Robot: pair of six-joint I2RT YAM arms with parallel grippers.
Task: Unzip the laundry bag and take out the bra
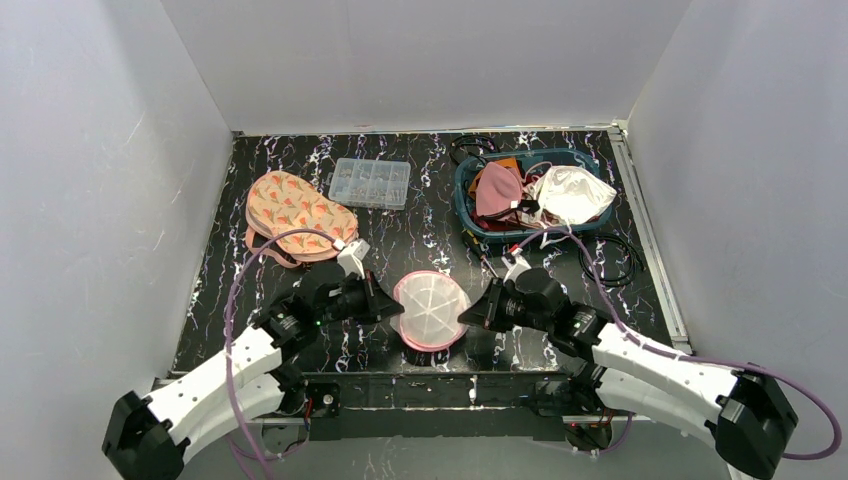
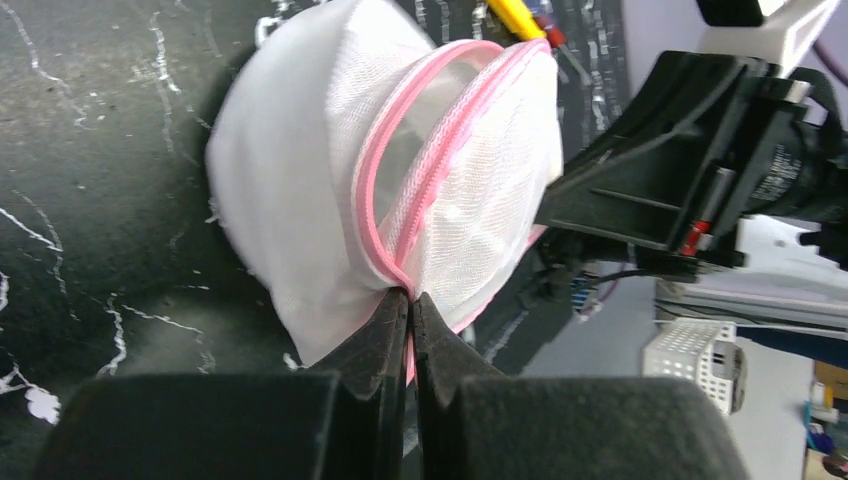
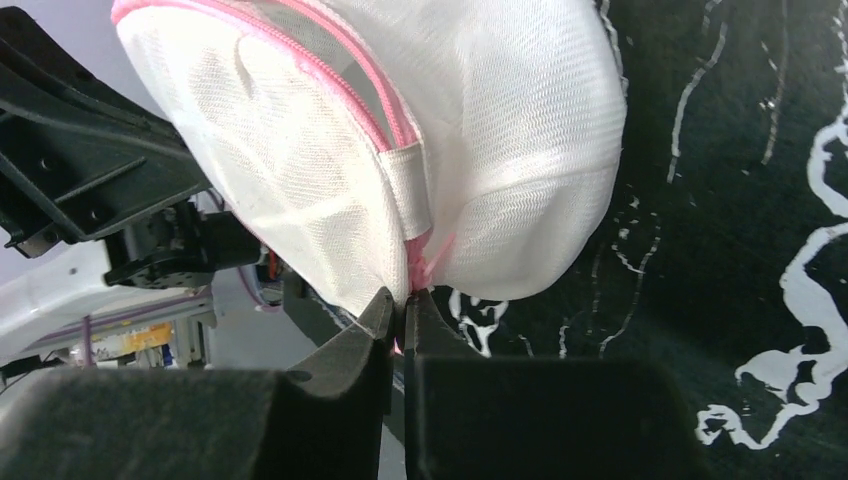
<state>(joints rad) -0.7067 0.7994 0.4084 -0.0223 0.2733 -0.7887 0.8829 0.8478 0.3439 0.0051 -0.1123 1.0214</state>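
Note:
The laundry bag (image 1: 432, 308) is a round white mesh pod with a pink zipper, held up between both arms near the table's front edge. My left gripper (image 1: 390, 302) is shut on the bag's pink zipper seam (image 2: 400, 215) at its left side, fingertips (image 2: 392, 318) pinched together. My right gripper (image 1: 472, 314) is shut on the pink seam at the bag's (image 3: 400, 140) other side, just below a white fabric tab (image 3: 410, 190). The zipper gapes a little along the rim in the left wrist view. The bra is hidden; I cannot see inside the mesh.
A peach patterned pouch (image 1: 298, 210) lies at the back left, next to a clear plastic compartment box (image 1: 371, 183). A teal basket (image 1: 470, 215) with pink and white garments sits at the back right, with black cables (image 1: 610, 262) beside it. White walls enclose the table.

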